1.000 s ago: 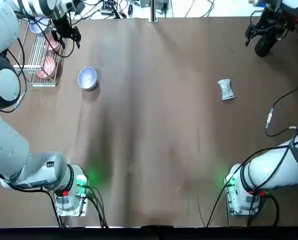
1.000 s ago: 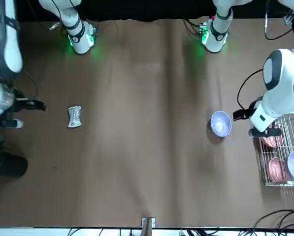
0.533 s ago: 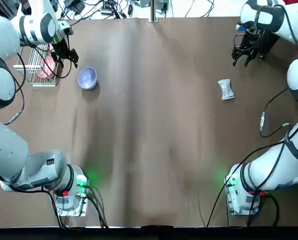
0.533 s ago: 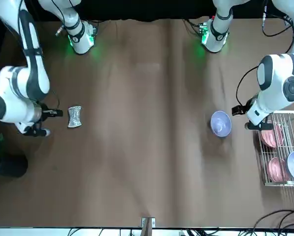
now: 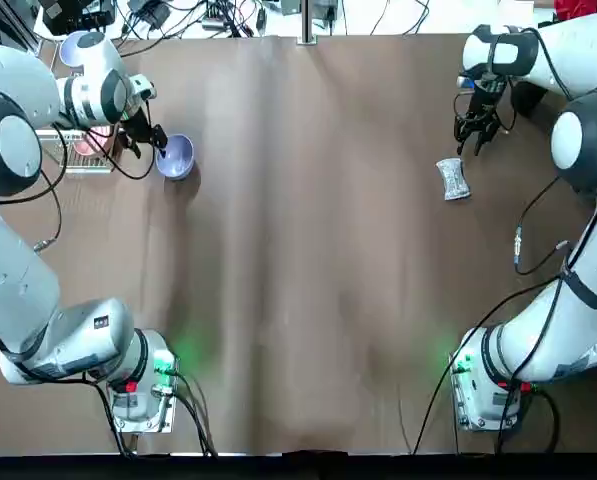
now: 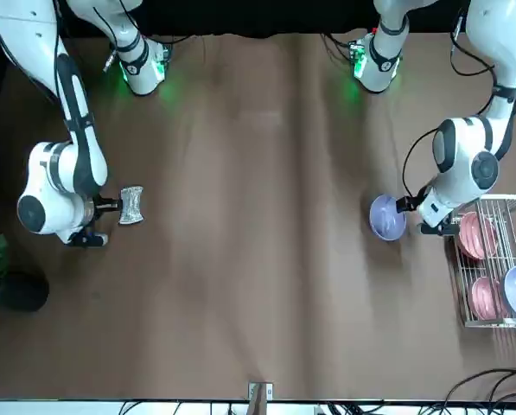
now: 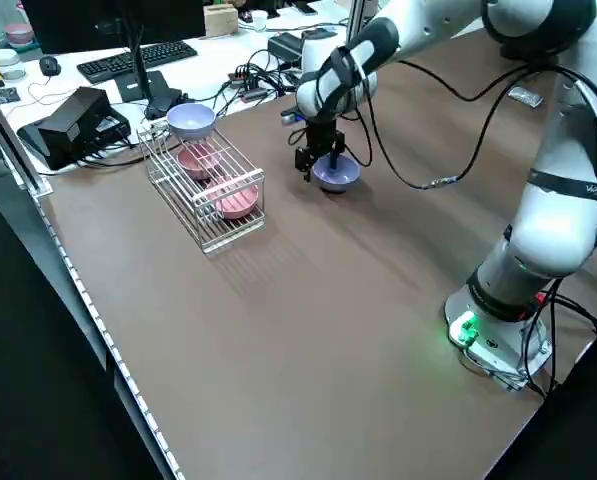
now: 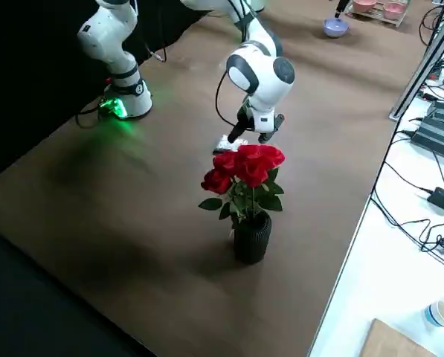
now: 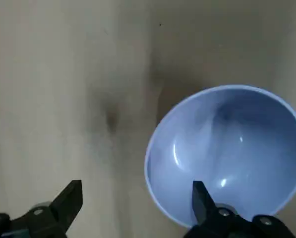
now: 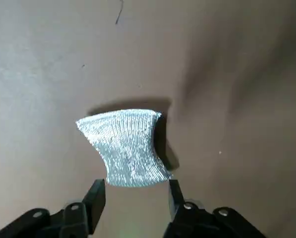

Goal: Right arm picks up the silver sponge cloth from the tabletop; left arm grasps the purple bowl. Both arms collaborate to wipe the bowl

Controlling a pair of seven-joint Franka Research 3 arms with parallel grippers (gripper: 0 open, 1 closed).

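The top view looks down from high above both sets of fingers; the front view faces the robot from across the table, beyond them. Both share the purple bowl (image 5: 176,157) by the left gripper (image 9: 138,184) and the silver sponge cloth (image 5: 453,179) by the right gripper (image 10: 137,181). The raised side views look diagonally down from opposite sides — each nearer its own arm's fingers. The wrist views are closest, looking past their own fingers at the tabletop (image 10: 227,148).

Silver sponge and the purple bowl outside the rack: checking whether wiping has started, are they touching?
Apart. The top view shows bare table between the sponge and bowl.
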